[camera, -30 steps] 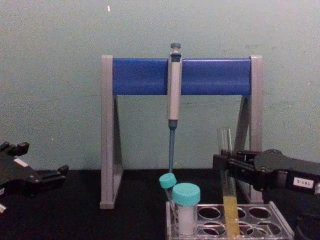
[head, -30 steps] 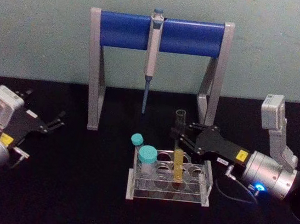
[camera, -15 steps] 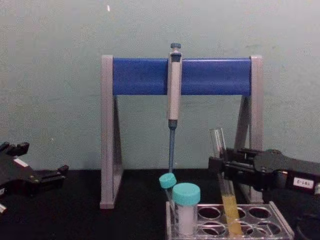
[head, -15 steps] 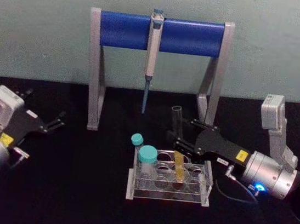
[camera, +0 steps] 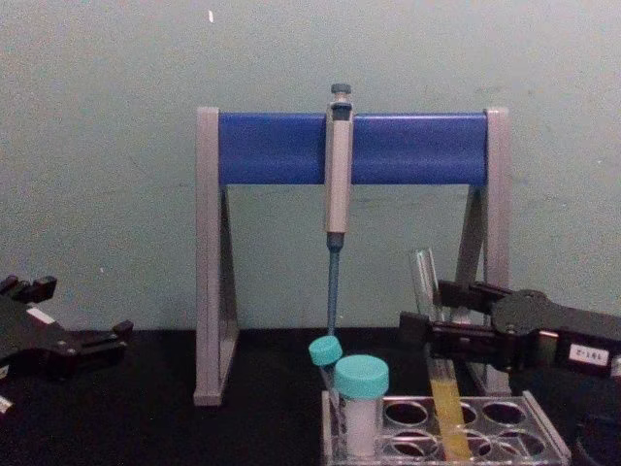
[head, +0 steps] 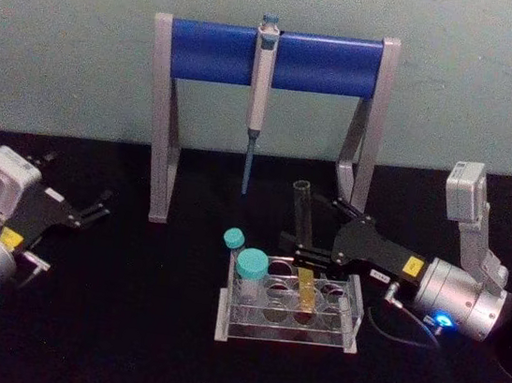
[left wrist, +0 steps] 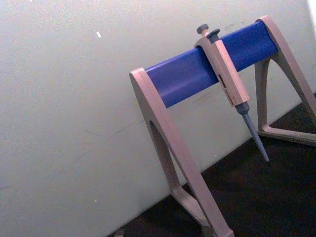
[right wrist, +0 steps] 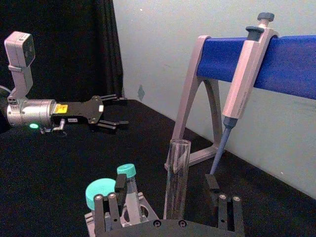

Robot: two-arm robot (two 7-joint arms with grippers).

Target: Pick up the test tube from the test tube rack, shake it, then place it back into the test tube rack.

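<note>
Right claw [head: 316, 226] spread open around leaning test tube [head: 303, 245], gripping nothing; tube seated in test tube rack [head: 289, 309]. Left claw [head: 93, 209] open, parked. Could knock tube sideways if closing off-centre

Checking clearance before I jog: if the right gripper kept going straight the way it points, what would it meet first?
The test tube, standing tilted in the rack between the right gripper's open fingers. Past it, the way toward the left gripper looks free, though depth is hard to judge.
</note>
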